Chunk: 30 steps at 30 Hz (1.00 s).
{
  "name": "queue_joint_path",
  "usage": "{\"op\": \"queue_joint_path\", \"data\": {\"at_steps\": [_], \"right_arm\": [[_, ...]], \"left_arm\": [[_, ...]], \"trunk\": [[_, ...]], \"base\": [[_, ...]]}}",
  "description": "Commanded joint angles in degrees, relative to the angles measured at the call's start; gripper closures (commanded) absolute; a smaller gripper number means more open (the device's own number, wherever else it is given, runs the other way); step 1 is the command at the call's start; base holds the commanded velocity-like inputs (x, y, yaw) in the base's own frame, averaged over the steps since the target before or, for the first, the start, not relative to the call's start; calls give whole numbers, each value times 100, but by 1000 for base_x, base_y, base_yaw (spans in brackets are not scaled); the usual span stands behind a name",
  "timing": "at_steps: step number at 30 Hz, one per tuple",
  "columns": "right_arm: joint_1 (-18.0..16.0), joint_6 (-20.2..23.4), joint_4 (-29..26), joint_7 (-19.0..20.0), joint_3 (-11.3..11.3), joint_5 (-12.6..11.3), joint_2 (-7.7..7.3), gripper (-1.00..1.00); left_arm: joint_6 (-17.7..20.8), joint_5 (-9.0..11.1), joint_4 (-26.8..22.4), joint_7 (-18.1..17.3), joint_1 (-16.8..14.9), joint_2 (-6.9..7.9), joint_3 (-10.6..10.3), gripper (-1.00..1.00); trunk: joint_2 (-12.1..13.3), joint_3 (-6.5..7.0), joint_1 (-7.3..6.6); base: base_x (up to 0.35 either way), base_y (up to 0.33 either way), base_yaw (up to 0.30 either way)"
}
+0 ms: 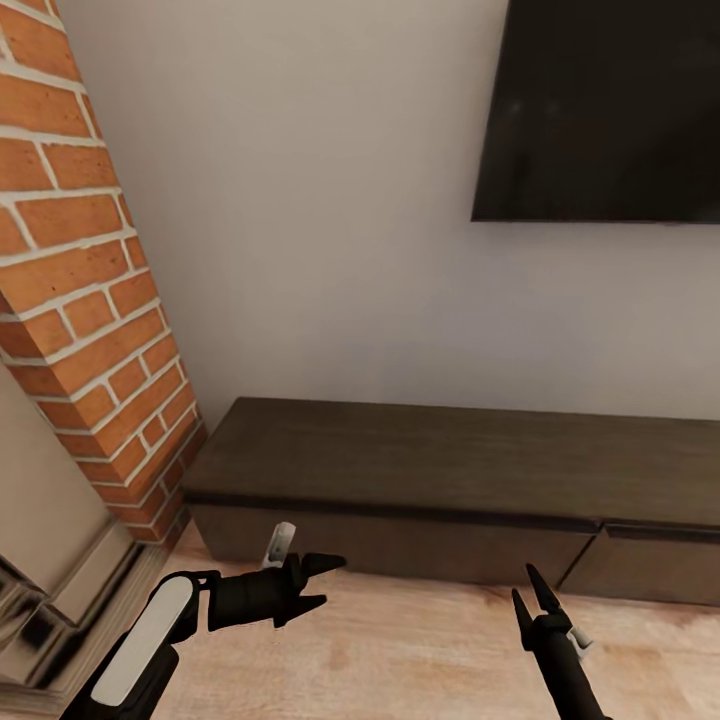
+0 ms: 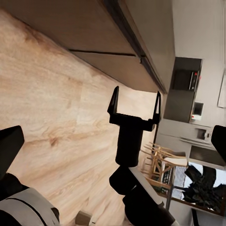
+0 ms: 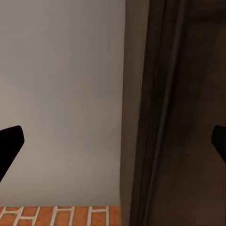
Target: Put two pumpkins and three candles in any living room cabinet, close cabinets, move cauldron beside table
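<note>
Right now the cabinet (image 1: 450, 480) stands against the pale wall (image 1: 330, 220), long, low and dark brown, with its flat fronts shut flush, so whatever sits inside is hidden. A thin vertical seam splits the wide left front from a second front at the right, and that second front runs off the edge of the head view. Its top is bare wood grain. To its left rises a red brick column (image 1: 90, 300), and above its right end hangs a black screen (image 1: 600, 110), cut off at the top and side.

Both arms reach forward low over the light wooden floor (image 1: 400, 650), short of the cabinet. The left gripper (image 1: 322, 583) points sideways toward the right, its two dark fingers spread apart with nothing between them. The right gripper (image 1: 532, 592) points up toward the cabinet front, its fingers also parted and empty; in the left wrist view it (image 2: 135, 100) shows clearly as an open fork over the floor. In the right wrist view the cabinet (image 3: 179, 117) edge and the wall are blurred.
</note>
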Motion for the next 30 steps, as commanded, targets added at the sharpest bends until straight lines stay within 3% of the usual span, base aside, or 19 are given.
{"op": "queue_joint_path", "data": {"at_steps": [1, 6, 23, 26, 30], "right_arm": [[-6, 54, -3, 12, -26, -11, 7, -100], [-6, 54, 2, 13, -27, -13, 3, -100], [-6, 52, 11, 12, -27, -21, -14, -100], [-6, 49, 16, 9, -27, -110, -30, -100], [-5, 46, 31, 4, -27, -152, -47, -100]], "left_arm": [[5, 94, -5, 60, -3, 4, -7, -100], [5, 207, -5, 62, -3, 4, -7, -100], [5, 223, -5, 62, -3, -5, -25, -100], [5, 224, -11, 62, -3, -3, -32, -100], [5, 225, -13, 62, -3, 3, -29, -100]], "trunk": [[-2, -5, 1], [-2, -5, 1], [-2, -5, 1], [-2, -5, 1], [-162, -77, 89]], "base": [[162, 0, 0], [80, 0, 0], [129, 0, 0], [7, 0, 0], [1, 0, 0]]}}
